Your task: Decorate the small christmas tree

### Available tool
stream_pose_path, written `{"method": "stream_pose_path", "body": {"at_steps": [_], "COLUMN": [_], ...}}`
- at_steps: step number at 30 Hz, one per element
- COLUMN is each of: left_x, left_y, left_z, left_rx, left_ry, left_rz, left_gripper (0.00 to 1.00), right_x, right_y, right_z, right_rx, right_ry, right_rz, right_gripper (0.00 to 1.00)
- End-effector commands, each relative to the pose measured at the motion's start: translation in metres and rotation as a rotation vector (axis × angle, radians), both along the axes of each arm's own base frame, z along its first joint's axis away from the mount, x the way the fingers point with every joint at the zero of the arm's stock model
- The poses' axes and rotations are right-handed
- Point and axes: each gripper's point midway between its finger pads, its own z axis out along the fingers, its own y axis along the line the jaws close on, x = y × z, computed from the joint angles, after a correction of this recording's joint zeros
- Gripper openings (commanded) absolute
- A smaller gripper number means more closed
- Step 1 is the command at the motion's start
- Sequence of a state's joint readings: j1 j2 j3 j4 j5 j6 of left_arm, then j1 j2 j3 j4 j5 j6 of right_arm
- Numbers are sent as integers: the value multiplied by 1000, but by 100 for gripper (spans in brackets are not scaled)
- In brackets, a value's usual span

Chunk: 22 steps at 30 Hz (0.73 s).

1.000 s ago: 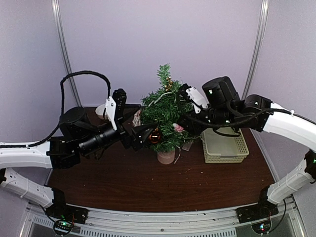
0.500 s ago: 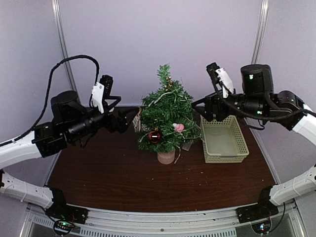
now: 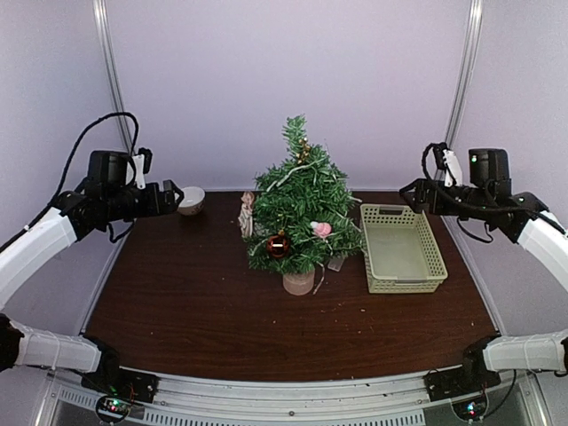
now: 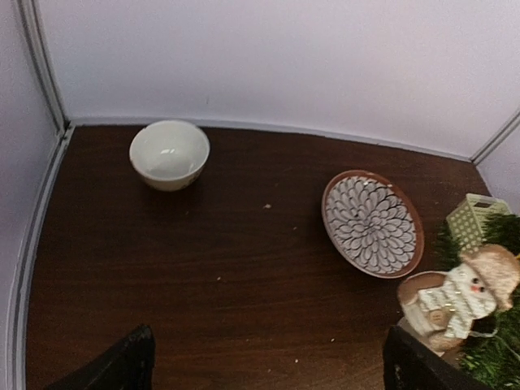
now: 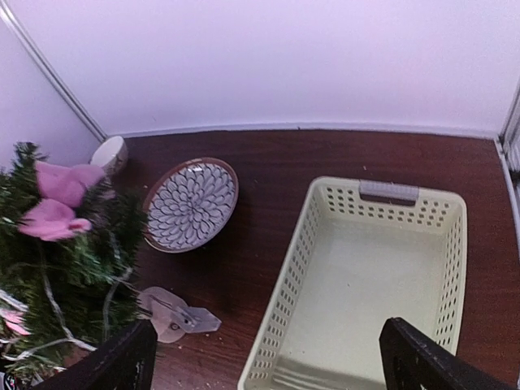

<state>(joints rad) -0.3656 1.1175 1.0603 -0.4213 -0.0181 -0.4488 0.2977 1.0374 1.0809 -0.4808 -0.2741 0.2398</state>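
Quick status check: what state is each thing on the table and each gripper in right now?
small christmas tree, upright, ornaments on
red ball, hanging on tree
basket, upright, empty
bowl, upright, empty
plate, empty
left gripper, open, empty
right gripper, open, empty

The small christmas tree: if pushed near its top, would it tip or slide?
Probably tip: the small christmas tree spreads wide above a narrow pale base. Its bristly branches look soft, so they would likely bend first. The red ball hanging in front might swing or drop.
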Motion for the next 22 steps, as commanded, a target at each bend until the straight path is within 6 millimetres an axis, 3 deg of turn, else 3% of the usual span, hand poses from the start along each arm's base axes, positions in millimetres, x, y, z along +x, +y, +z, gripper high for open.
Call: {"method": "stream_pose_path", "body": {"at_steps": [1, 6, 10, 16, 22], "left_x": [1, 0, -6, -11, -11], "left_y": [20, 25, 23, 25, 28], "left_z": [-62, -115, -143, -159, -153], "left_rx": [26, 50, 40, 48, 51], "left_ry": [211, 345, 388, 408, 386], "left_rz": [88, 141, 135, 138, 150], "left_gripper": [98, 98, 98, 98, 98], "right_x": [5, 0, -6, -11, -12], "right_y": [-12, -21, -25, -26, -26], "right_z": [-30, -86, -118, -136, -131], "right_rx": [101, 79, 81, 72, 69], "right_ry": [35, 98, 126, 136, 133], "right_rz": [-7, -31, -49, -50, -46], "right_gripper": [99, 100, 99, 100, 100]}}
